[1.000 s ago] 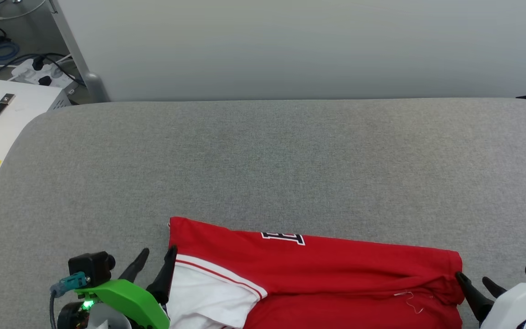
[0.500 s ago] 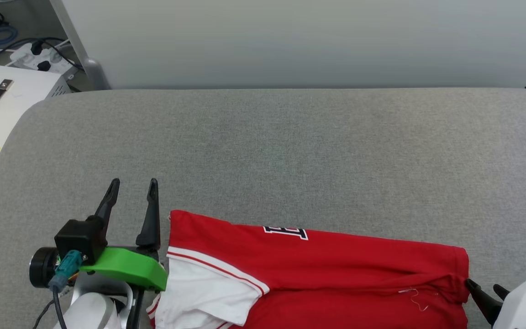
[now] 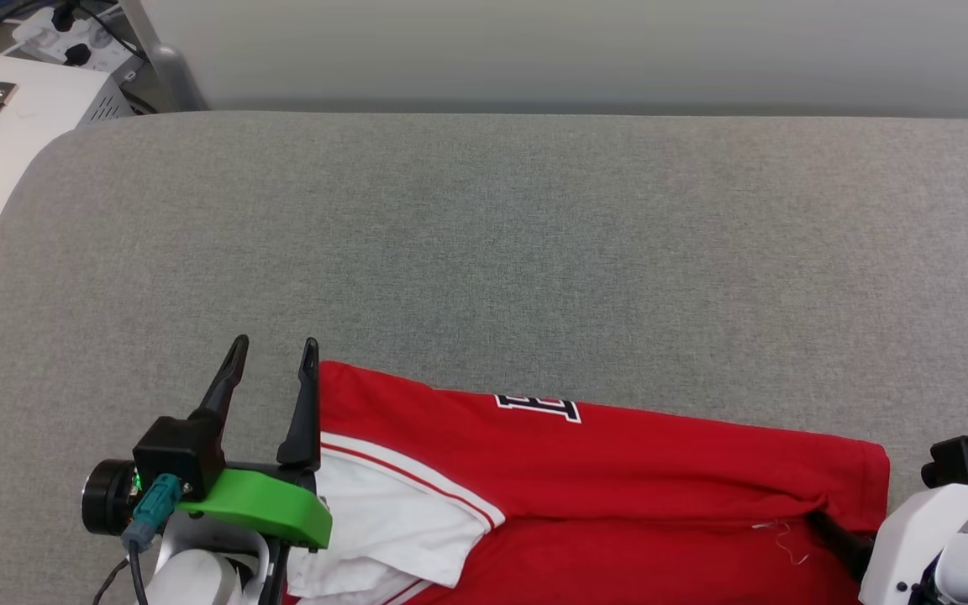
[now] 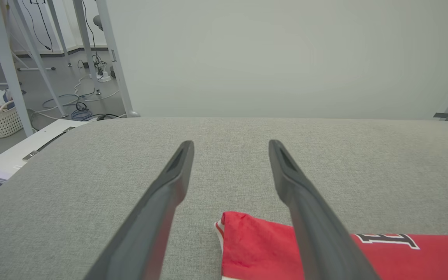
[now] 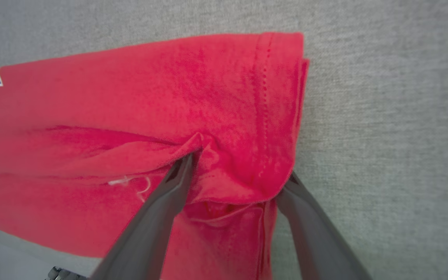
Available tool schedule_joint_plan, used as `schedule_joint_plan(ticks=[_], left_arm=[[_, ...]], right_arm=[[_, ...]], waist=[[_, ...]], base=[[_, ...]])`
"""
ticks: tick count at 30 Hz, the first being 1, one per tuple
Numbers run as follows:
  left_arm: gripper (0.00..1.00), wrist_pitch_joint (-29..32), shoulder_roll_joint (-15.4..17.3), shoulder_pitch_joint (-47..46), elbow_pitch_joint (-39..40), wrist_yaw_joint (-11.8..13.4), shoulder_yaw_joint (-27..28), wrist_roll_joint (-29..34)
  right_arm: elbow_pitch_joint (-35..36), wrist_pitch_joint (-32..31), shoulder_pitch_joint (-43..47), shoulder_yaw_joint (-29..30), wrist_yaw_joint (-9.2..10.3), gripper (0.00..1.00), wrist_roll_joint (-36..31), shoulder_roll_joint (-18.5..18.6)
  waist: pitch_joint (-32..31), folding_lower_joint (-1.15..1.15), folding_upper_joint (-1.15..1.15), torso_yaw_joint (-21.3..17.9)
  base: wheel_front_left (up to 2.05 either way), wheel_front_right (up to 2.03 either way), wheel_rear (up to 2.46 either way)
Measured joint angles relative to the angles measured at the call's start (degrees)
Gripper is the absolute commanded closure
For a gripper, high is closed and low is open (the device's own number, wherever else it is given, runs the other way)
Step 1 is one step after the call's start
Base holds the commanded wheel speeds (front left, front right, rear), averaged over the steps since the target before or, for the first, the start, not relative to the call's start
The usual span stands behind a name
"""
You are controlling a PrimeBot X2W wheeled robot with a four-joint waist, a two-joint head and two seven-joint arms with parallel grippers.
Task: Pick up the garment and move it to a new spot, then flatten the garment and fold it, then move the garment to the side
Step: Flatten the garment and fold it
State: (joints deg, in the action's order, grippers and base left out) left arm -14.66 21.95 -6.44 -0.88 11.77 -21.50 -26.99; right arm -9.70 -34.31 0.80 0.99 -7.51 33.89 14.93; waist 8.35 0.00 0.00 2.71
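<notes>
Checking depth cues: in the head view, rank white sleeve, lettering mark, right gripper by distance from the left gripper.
1. white sleeve, just beside the left gripper.
2. lettering mark, farther right on the garment.
3. right gripper, at the garment's far right end.

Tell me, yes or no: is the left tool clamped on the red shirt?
No: the left wrist view shows the left tool spread wide, pinching nothing, and the garment lying flat on the grey surface.

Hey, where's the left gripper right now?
In the head view, the left gripper is at the lower left, open, alongside the left edge of the garment, over the grey surface.
</notes>
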Motion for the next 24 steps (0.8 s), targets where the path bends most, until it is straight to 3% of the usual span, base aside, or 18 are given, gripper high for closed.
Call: schedule_joint_plan(ticks=[3, 4, 5, 6, 19, 24], left_arm=[[0.0, 0.0, -0.48, -0.03, -0.53, -0.54, -0.01, 0.29], [0.0, 0.0, -0.58, -0.05, -0.66, -0.71, -0.05, 0.34], [0.0, 0.0, -0.69, -0.06, -0.83, -0.91, -0.05, 0.43], [0.0, 0.0, -0.79, -0.07, -1.02, -0.97, -0.03, 0.58], [0.0, 0.0, -1.79, 0.11, -2.7, -1.94, 0.82, 1.36], [0.0, 0.0, -1.8, 1.08, -2.94, -1.88, 0.89, 2.19]], right_arm=[[-2.12, -0.86, -0.73, -1.41, 0.02, 0.0, 0.68, 0.35], [-2.6, -1.04, -1.06, -1.76, 0.03, 0.47, 0.77, 0.46], [-3.05, -1.33, -1.48, -2.18, 0.03, 0.69, 1.07, 0.59], [-3.53, -1.44, -1.86, -2.44, 0.04, 1.0, 1.46, 0.63], [-3.65, 0.1, -3.27, -4.14, 0.03, 1.0, 3.67, 2.45], [-2.68, -0.82, -2.96, -1.69, -0.01, 1.0, 3.71, 4.05]], waist=[[0.48, 0.0, 0.0, 0.03], [0.58, 0.0, 0.0, 0.02], [0.68, 0.0, 0.0, 0.0], [0.71, 0.0, 0.0, -0.05], [-2.05, 0.0, 0.0, -0.03], [-3.79, 0.0, 0.0, -0.15]], base=[[0.0, 0.0, 0.0], [0.0, 0.0, 0.0], [0.0, 0.0, 0.0], [0.0, 0.0, 0.0], [0.0, 0.0, 0.0], [0.0, 0.0, 0.0]])
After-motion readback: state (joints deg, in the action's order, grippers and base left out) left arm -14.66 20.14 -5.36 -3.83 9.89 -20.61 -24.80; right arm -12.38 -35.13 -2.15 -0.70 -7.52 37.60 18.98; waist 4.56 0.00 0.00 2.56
